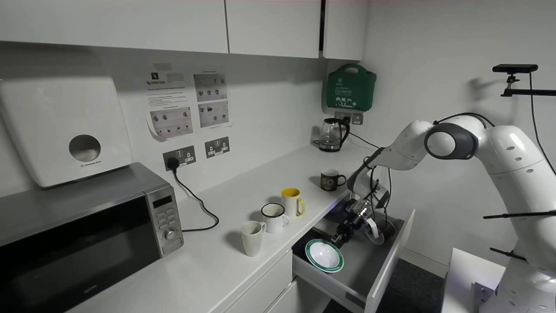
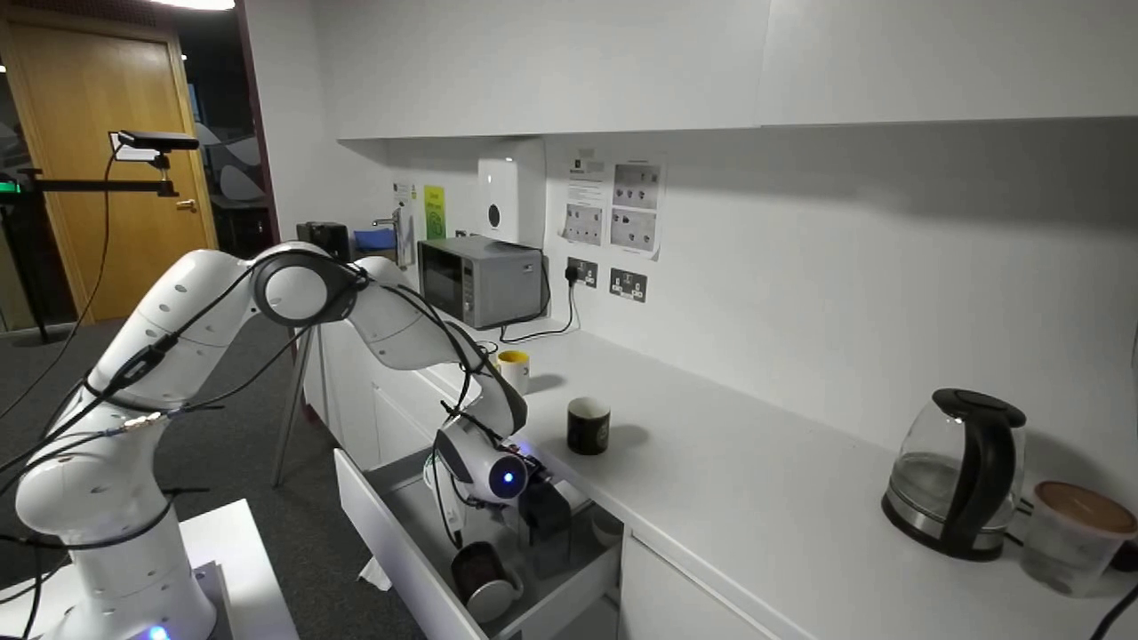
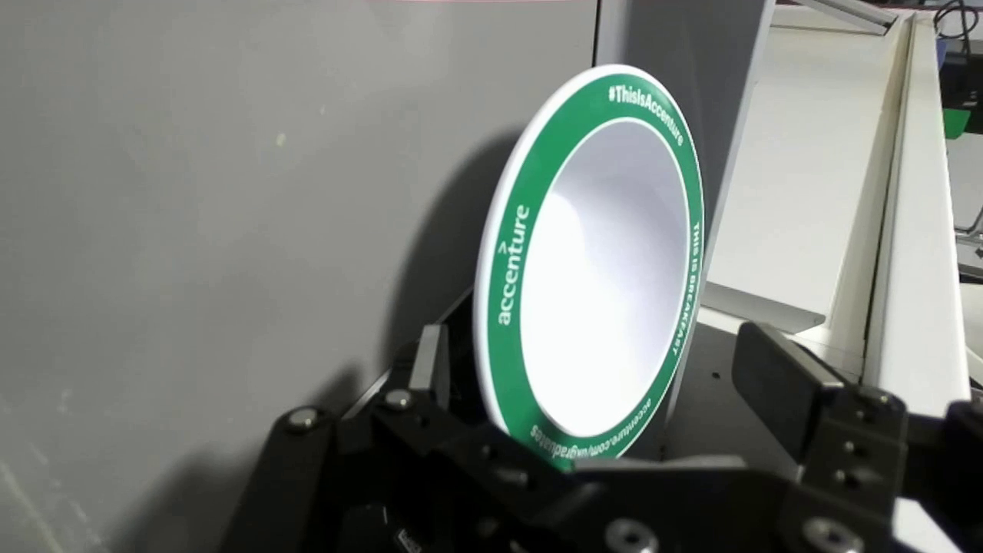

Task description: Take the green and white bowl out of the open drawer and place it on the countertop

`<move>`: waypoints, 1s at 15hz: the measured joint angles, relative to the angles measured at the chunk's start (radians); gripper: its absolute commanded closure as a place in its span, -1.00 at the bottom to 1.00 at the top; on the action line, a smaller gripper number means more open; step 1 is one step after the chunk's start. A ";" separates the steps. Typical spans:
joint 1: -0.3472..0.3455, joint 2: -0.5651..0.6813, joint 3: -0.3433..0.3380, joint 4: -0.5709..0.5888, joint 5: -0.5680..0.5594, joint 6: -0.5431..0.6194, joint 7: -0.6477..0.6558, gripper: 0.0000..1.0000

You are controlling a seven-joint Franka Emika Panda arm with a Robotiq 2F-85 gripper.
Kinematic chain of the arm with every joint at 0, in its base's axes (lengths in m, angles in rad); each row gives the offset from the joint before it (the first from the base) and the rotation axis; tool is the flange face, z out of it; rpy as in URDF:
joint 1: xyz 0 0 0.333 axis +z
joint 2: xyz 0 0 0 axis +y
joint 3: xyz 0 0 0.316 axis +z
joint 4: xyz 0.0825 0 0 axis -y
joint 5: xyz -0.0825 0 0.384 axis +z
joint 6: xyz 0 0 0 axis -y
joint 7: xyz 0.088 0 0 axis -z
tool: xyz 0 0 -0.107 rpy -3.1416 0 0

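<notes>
The green and white bowl [image 1: 324, 255] lies in the open drawer [image 1: 365, 265], close to the drawer's side wall, with its white inside showing. In the wrist view the bowl [image 3: 607, 276] stands between the two fingers, with gaps to both pads. My gripper [image 1: 340, 238] is open and empty, low in the drawer beside the bowl; its spread fingers also show in the wrist view [image 3: 607, 372]. In an exterior view the drawer [image 2: 404, 542] shows, but the arm hides the bowl. The countertop [image 1: 217, 265] runs beside and above the drawer, and shows there too [image 2: 756, 480].
White mugs [image 1: 253, 239] and a yellow-lined mug [image 1: 290, 203] stand near the counter edge. A dark mug [image 1: 329, 181] stands by the arm, with a kettle [image 1: 332, 135] farther back. Other mugs [image 2: 484, 578] lie in the drawer. A microwave [image 1: 87, 230] and upper cabinets border the counter.
</notes>
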 measured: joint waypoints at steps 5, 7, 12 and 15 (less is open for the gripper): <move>0.000 0.003 0.000 0.009 0.000 -0.016 0.000 -1.00; 0.000 0.003 0.000 0.010 0.000 -0.020 0.000 -1.00; 0.000 0.003 0.003 0.012 0.000 -0.024 0.000 -1.00; 0.000 0.003 0.003 0.013 0.000 -0.026 0.000 -1.00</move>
